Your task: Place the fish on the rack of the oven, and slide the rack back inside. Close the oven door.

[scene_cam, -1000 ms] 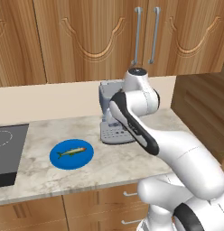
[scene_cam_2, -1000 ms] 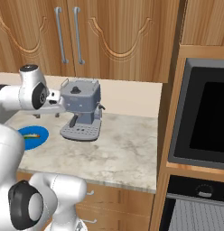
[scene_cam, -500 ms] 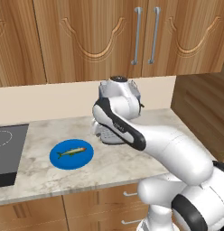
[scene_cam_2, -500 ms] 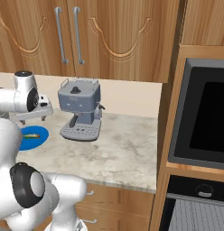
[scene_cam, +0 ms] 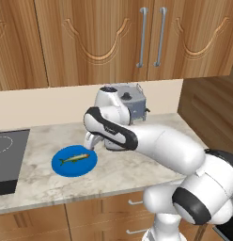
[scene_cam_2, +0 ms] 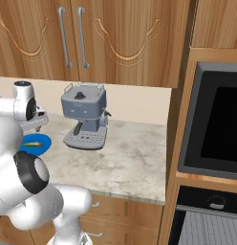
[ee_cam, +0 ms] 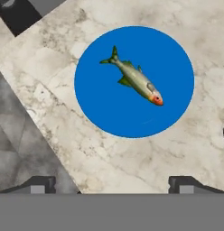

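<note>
A small olive-green fish (ee_cam: 136,81) lies on a round blue plate (ee_cam: 102,113) on the marble counter. It also shows as the fish (scene_cam: 73,158) on the plate (scene_cam: 66,169) left of the arm, and as the fish (scene_cam_2: 33,143) at the far left. My gripper (scene_cam: 89,142) hangs open just above the plate's right edge, pointing down, with nothing between its fingertips (ee_cam: 41,184). The oven (scene_cam_2: 209,203) sits low in the wood column at the right, its silver rack (scene_cam_2: 206,229) pulled out. The oven door is out of view.
A grey coffee machine (scene_cam_2: 85,116) stands on the counter behind the arm, also seen as the coffee machine (scene_cam: 136,101). A black cooktop (scene_cam: 5,160) lies left of the plate. An upper black-glass appliance (scene_cam_2: 216,124) sits above the oven. Wooden cabinets hang overhead.
The arm has swung left and down from in front of the coffee machine to just over the blue plate. The gripper stays open and the fish has not moved.
</note>
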